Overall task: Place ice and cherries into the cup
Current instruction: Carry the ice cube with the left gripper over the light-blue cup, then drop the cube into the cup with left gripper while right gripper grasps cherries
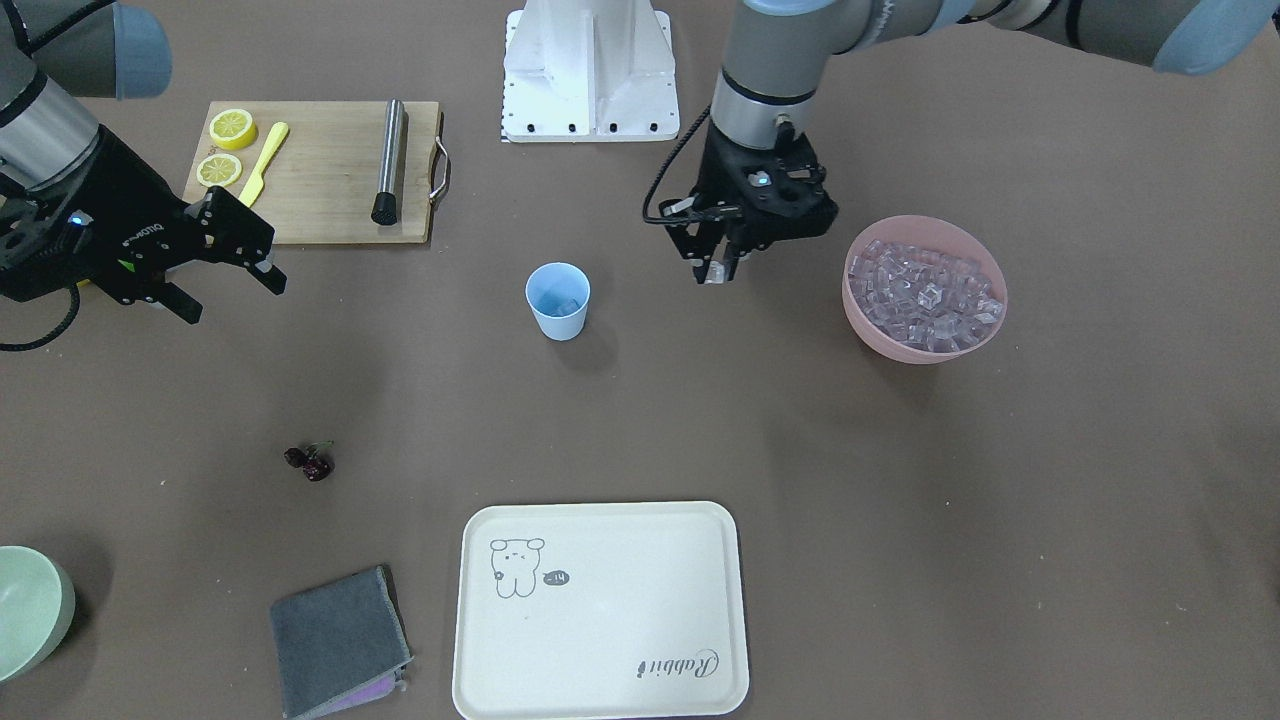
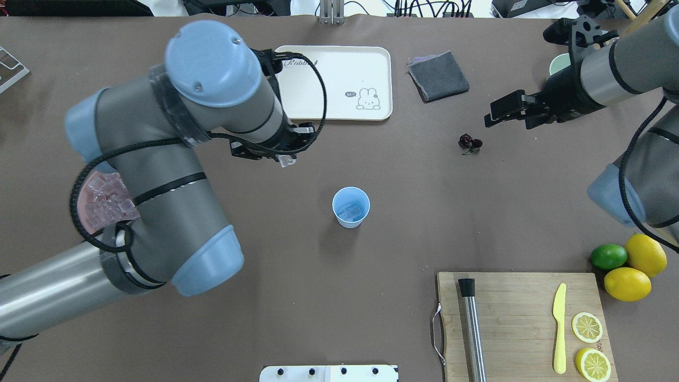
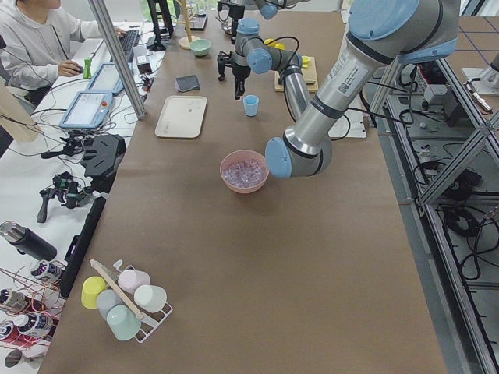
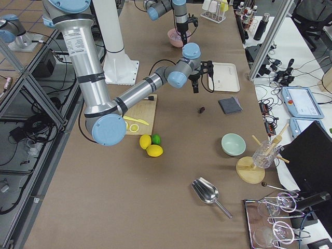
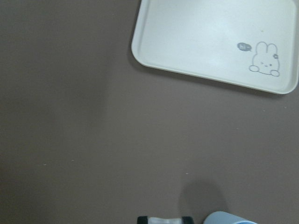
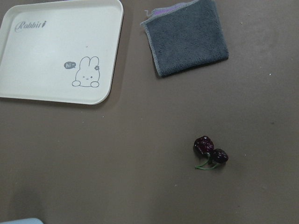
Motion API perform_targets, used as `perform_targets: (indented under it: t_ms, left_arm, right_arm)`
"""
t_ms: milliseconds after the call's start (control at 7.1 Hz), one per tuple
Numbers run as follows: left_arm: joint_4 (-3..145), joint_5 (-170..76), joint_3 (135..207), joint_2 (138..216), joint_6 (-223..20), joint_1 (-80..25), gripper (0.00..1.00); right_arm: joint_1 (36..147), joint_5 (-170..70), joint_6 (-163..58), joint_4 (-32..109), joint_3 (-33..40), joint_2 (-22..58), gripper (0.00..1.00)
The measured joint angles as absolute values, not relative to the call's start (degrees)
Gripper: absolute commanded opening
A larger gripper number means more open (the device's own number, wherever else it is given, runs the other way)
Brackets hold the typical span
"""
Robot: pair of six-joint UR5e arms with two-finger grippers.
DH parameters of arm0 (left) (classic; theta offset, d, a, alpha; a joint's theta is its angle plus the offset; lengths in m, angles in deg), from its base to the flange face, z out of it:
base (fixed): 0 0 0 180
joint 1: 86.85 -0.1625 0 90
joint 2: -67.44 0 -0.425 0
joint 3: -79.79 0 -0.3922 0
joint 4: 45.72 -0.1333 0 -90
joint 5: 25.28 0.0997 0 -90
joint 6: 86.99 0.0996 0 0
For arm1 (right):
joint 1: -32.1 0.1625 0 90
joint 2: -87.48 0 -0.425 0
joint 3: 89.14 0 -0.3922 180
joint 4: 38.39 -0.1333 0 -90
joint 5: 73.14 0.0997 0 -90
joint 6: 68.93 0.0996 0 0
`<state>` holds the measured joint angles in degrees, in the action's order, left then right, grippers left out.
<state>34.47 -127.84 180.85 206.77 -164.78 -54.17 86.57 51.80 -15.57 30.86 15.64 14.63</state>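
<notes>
Since a few clear cubes already show at the bottom of the cup [image 2: 350, 207], which stands upright near the middle of the counter [image 1: 1000, 500], the ice part of the task looks begun but, by judgement, not finished. The left fingers [image 1: 702, 262] are closed narrowly on one more ice cube [image 1: 716, 272]. They hang above the counter between the cup and the pink bowl [image 1: 880, 335], beside the cup and not over it, so this cube is not yet delivered. The bowl holds a large heap of the ice [image 1: 925, 290], enough for many more trips. The cherries [image 1: 310, 462] lie on the bare counter, well apart from the cup, and nothing touches them, so this half of the task seems not yet started. The right fingers [image 1: 262, 262] are spread wide and hold nothing. They hover on the cherries' side of the counter, near the fruit in the overhead view. As for writing, the cream tray [image 6: 46, 51] carries the word "Rabbit" in script in one corner, and beside its rabbit drawing a small dark bubble says "hi". A white marking on the black body behind the right fingers is too small to read.
</notes>
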Motion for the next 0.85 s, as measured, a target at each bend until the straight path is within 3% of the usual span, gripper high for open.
perform_targets:
  t_ms: [423, 846]
  left_arm:
    - [40.17, -122.93, 173.96, 209.24, -166.59, -59.28, 0.00]
    - [41.86, -120.51, 172.08, 209.25, -167.52, -62.53, 0.00]
  right_arm:
    - [83.48, 47.34, -15.71, 30.81, 6.03, 19.89, 0.98]
    - [82.45, 46.43, -16.51, 30.86, 1.45, 21.64, 0.98]
